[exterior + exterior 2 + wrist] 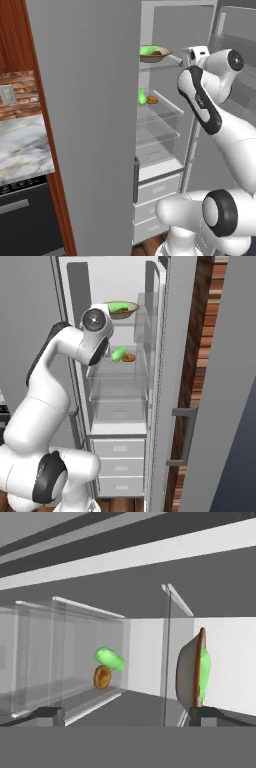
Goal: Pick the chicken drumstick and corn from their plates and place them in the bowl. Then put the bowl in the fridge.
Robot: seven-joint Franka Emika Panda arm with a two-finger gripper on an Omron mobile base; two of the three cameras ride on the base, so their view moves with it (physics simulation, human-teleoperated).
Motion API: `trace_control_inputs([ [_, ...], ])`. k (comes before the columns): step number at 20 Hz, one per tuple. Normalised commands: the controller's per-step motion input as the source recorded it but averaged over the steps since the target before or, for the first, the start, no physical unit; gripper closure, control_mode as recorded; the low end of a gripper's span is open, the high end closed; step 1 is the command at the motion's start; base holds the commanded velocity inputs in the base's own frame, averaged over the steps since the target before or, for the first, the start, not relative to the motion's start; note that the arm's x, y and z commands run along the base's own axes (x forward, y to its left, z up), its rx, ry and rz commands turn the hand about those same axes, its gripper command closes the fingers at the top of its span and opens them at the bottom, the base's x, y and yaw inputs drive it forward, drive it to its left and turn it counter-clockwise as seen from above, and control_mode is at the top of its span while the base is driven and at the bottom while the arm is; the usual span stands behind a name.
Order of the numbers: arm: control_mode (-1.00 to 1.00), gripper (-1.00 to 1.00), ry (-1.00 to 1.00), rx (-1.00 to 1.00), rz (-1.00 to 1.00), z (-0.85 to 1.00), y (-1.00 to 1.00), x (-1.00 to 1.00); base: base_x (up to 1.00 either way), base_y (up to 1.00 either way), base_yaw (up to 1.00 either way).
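My gripper (125, 714) stands wide open and holds nothing, near the front edge of the upper glass shelf (165, 64); the bowl (154, 53) already rests on that shelf inside the fridge (165, 125), with the corn (148, 50) lying in it; beside the corn a small brown piece shows, probably the chicken drumstick, but I cannot tell surely; so I judge the task almost finished; on the shelf below, toward its back, stand a small green lump (142, 97) and a flat orange-brown item (152, 100); the open fridge door (225, 386) is close at my right.
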Motion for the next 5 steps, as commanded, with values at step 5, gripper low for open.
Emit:
trace_control_inputs([
  [5,-1.0,-1.0,0.07,0.0,-0.02,-0.13,0.03,-0.93,0.0,0.0,0.0],
])
